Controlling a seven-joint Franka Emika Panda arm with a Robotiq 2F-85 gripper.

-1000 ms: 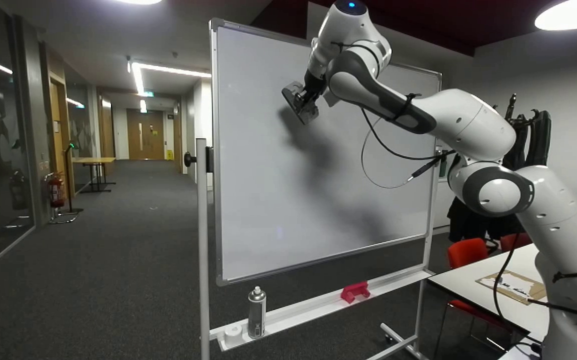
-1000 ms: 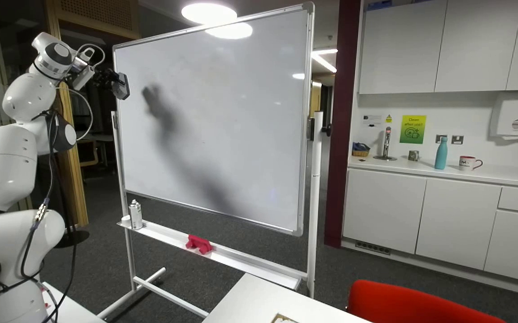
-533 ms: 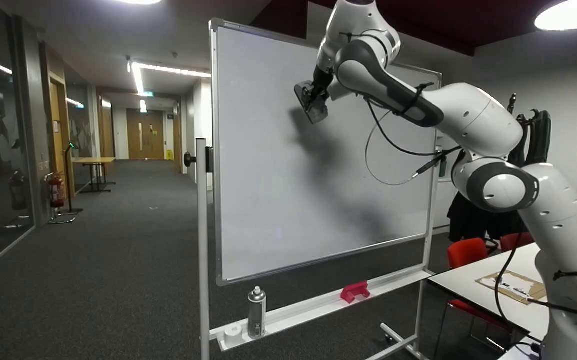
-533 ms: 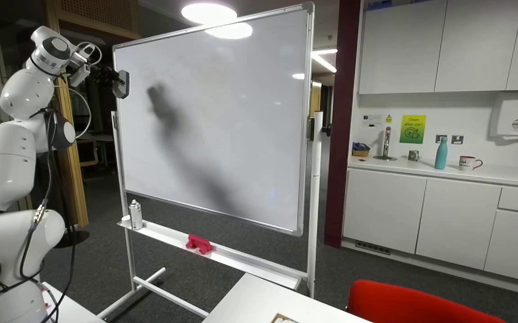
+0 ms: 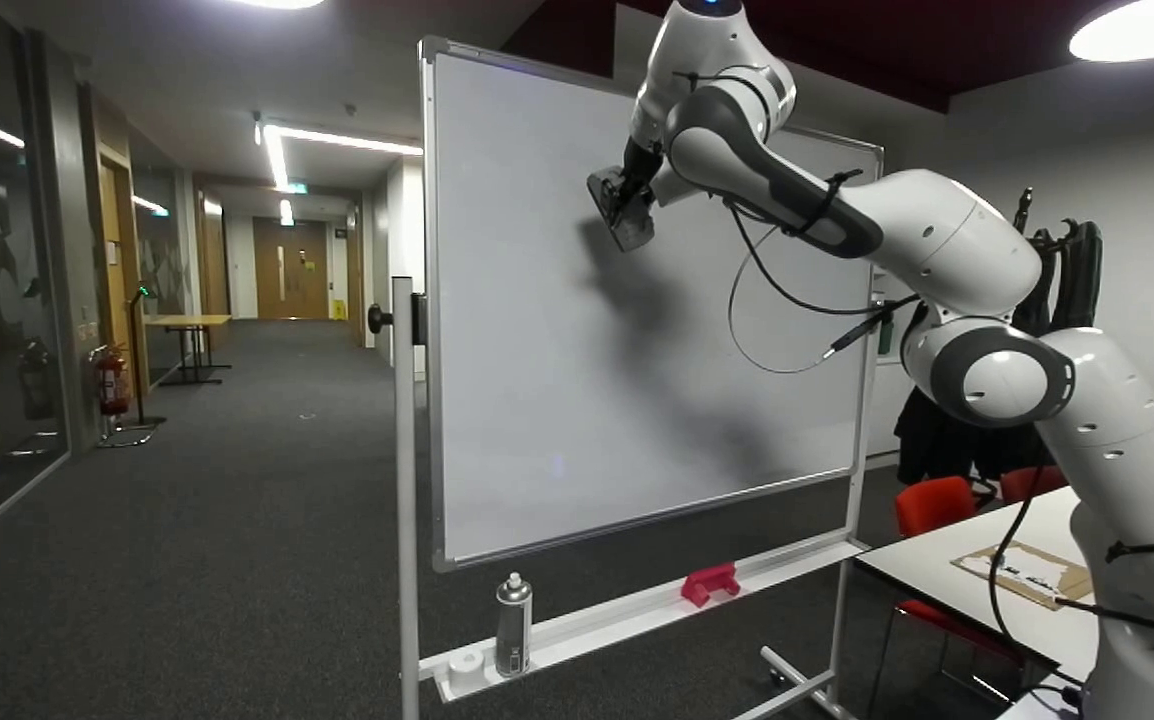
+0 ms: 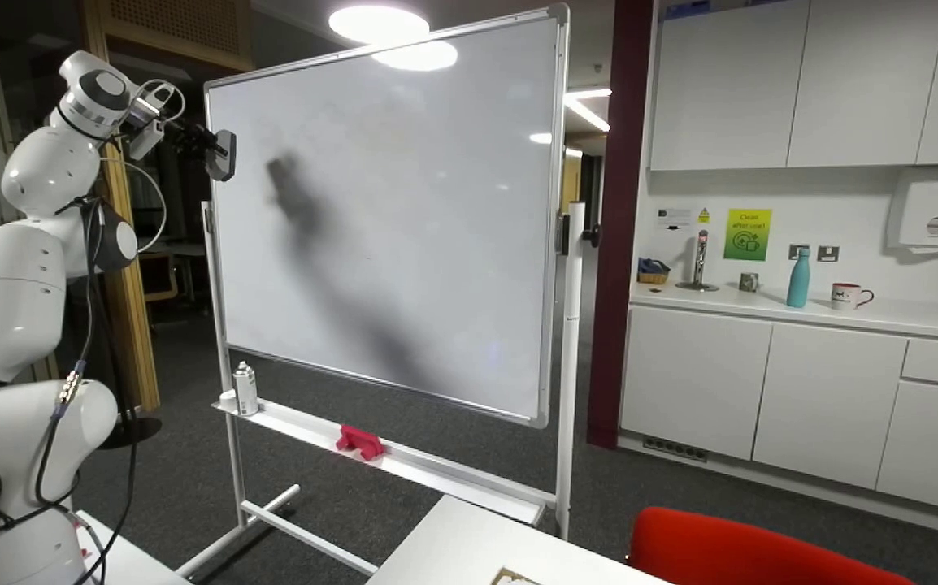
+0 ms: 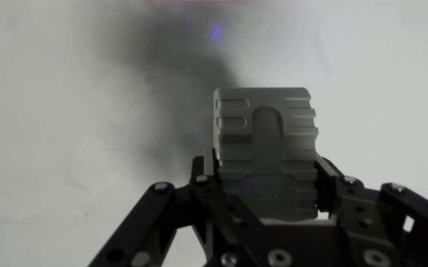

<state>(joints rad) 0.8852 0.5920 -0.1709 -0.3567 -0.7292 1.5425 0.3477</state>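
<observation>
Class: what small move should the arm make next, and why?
Probably ease the eraser toward the whiteboard: the jaws grip it, its shadow lies apart from it in an exterior view, suggesting a gap, and a blue streak shows above it in the wrist view.

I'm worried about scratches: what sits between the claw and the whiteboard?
A grey eraser, gripped by the claw, lies between; both exterior views show it.

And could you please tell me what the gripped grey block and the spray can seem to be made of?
The grey block looks like matte plastic, judging by its moulded ridges, though rubber is possible. The spray can is probably metal, given its glossy, silvery shoulder.
</observation>
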